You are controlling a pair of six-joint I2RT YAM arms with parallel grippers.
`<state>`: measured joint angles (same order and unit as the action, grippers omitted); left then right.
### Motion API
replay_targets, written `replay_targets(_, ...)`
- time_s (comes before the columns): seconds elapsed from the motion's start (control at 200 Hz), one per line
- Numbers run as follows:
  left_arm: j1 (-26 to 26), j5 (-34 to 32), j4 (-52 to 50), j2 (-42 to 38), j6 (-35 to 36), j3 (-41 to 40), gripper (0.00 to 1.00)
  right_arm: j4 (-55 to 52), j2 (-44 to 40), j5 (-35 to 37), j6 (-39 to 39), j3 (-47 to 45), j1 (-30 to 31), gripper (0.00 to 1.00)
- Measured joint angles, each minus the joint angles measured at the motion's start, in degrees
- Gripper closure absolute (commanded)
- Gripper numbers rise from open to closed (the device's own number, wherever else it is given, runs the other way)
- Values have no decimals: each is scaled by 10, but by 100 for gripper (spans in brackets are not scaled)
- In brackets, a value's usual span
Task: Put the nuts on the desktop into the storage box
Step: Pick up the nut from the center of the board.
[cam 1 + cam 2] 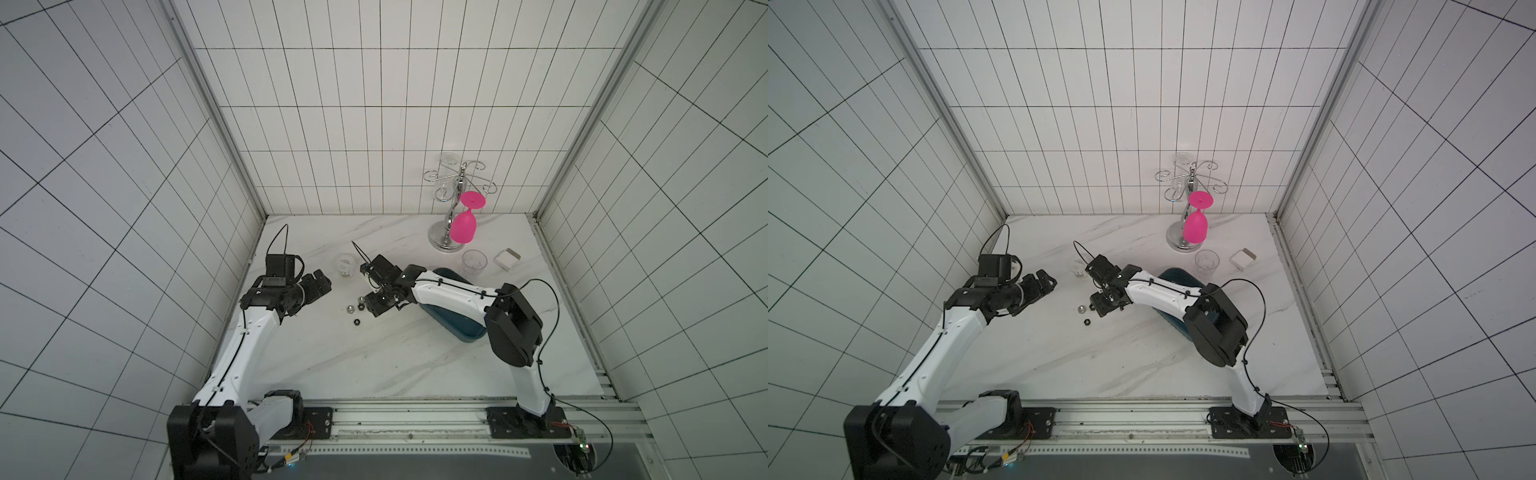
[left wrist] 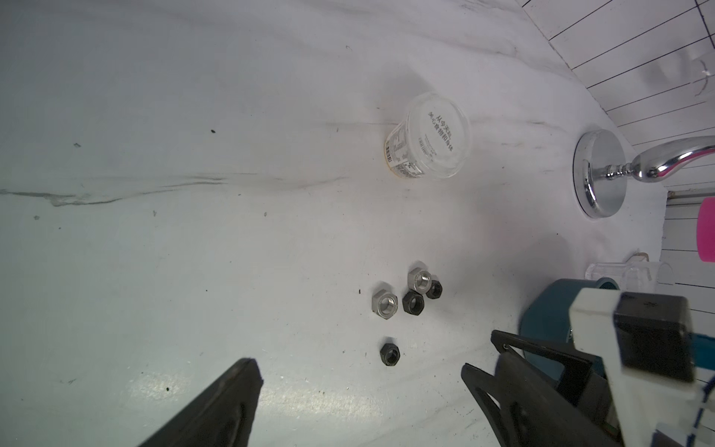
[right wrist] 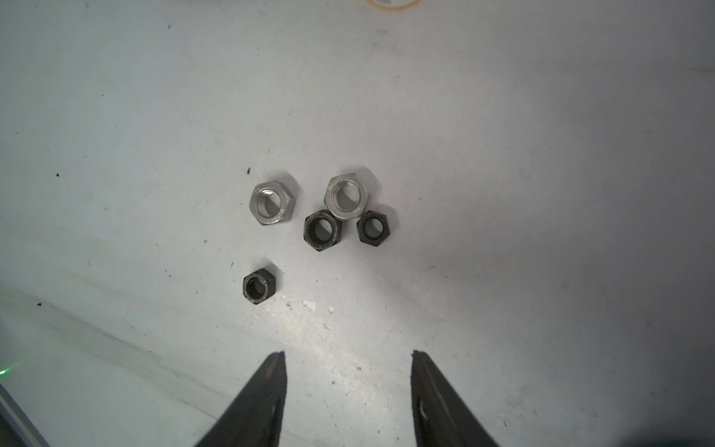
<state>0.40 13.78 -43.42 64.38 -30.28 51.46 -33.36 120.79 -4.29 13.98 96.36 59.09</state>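
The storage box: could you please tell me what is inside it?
Nothing shows in the visible strip of the storage box; the right arm crosses above and covers most of its inside.

A chrome stemware rack [image 1: 438, 241] [image 2: 597, 174] stands near the back wall. A pink wine glass [image 1: 463, 226] hangs from it bowl-down, and a clear glass [image 1: 449, 160] hangs on its far side. Just in front of the rack sits a clear plastic cup [image 1: 474, 262], with a small white box [image 1: 507, 259] beside it. Well apart from these stands a small clear jar [image 2: 429, 145], with lettering printed on its lid and a label round its side. White tiled walls [image 1: 374, 104] with dark grout close in three sides. An aluminium rail [image 1: 415, 415] runs along the front.
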Motion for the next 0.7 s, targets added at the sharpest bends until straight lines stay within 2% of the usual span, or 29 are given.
replay_targets(0.515, 37, 1, -14, -22, 22, -15, 2, -54, 153, -6, 2, 172, 14, 49)
replay_targets(0.7, 56, 3, -14, -22, 33, -15, 2, -73, 171, -5, -2, 203, 14, 62)
